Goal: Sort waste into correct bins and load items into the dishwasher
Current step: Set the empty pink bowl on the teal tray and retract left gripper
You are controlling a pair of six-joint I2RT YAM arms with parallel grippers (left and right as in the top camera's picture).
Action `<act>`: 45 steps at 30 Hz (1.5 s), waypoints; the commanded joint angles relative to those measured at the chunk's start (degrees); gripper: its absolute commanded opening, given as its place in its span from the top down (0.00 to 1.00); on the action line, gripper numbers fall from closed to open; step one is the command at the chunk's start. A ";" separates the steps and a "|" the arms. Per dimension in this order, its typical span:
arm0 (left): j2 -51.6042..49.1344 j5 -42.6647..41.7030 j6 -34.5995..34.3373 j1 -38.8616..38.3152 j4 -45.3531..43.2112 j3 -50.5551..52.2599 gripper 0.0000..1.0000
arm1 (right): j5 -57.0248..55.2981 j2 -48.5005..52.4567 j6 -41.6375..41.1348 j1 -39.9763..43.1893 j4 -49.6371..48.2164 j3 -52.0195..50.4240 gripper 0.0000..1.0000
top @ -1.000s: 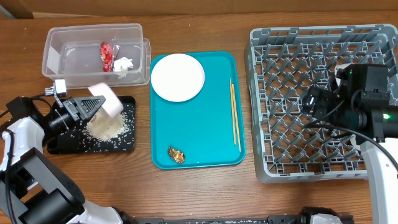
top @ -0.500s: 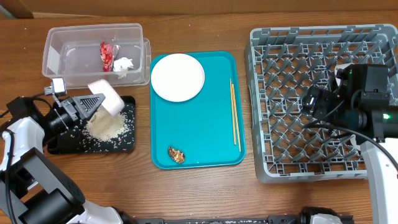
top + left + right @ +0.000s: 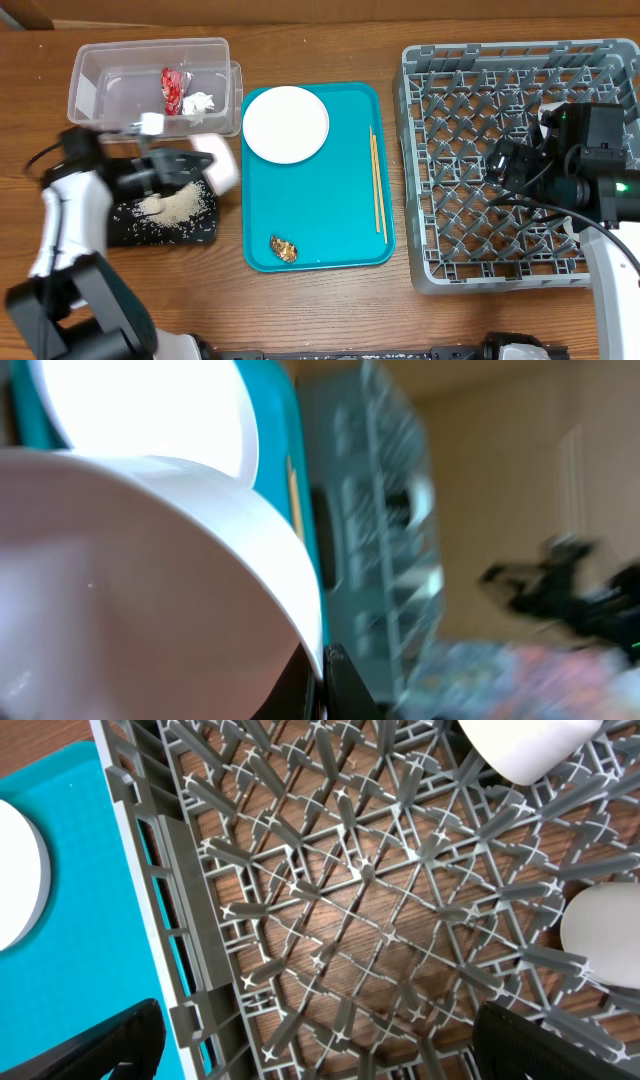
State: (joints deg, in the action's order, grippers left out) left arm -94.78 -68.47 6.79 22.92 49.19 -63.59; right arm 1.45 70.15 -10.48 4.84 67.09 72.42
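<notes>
**A:** What does the overhead view give on the left?

**B:** The left hand point(image 3: 190, 166) grips the white bowl point(image 3: 217, 167) by its rim. The bowl is tilted at the right end of the black tray point(image 3: 140, 230), just beside the heap of rice point(image 3: 172, 204). Behind them on the surface point(image 3: 320, 300), the clear tub point(image 3: 110, 75) holds the red wrapper point(image 3: 172, 88) and the white tissue point(image 3: 200, 103).

**A:** And that wrist's camera?

**B:** Mostly blur. The bowl's pale wall fills the lower left of the frame, with the white plate point(image 3: 140, 410) glaring behind it. Rice and tub appear only from above.

**A:** The right side?

**B:** From above, the arm covers the hand over the dish rack point(image 3: 470, 120). The wrist view settles it: the right hand point(image 3: 318, 1020) is spread wide, holding nothing, above the lattice. That view also shows white rounded pieces point(image 3: 520, 745) in the rack, which I can't identify.

**A:** The teal tray point(image 3: 320, 210)?

**B:** The plate, the chopsticks point(image 3: 376, 180) and the brown scrap point(image 3: 283, 249) lie on it, apart from one another.
</notes>
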 commanded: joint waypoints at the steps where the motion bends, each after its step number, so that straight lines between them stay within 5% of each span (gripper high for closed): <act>1: 3.37 18.45 -4.00 -12.59 -1.07 -1.55 0.96 | -0.28 0.17 0.04 0.17 -0.15 0.04 0.00; 11: 1.11 50.82 -9.11 -46.16 -8.50 -1.55 0.96 | -0.28 0.17 0.02 0.17 -0.09 0.04 0.00; 19: -1.57 64.72 -12.15 -58.16 -9.70 -1.55 0.96 | -0.28 0.17 0.02 0.17 -0.11 0.04 0.00; 21: -1.29 64.37 -12.15 -58.21 -9.73 -1.90 0.83 | -0.28 0.17 0.02 0.17 -0.13 0.04 0.00; 24: -0.83 64.32 -12.20 -57.27 -8.70 -4.24 0.40 | -0.24 0.17 0.00 0.17 -0.13 0.04 0.00; 26: -0.52 64.19 -12.20 -56.26 -7.37 -6.99 0.28 | -0.07 0.17 0.00 0.17 -0.13 0.04 0.00; 40: 4.55 63.91 -22.27 -35.50 10.60 -23.17 0.21 | 20.70 0.33 -2.23 -2.23 -7.82 0.04 0.00; 45: 5.20 62.66 -26.18 -26.53 16.04 -23.17 0.07 | 20.72 2.56 -6.14 -10.91 -13.79 0.04 0.00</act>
State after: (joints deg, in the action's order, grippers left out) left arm -90.67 -4.84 -14.90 -7.33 63.72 -85.65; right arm 19.44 70.94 -13.67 -1.13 55.18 72.42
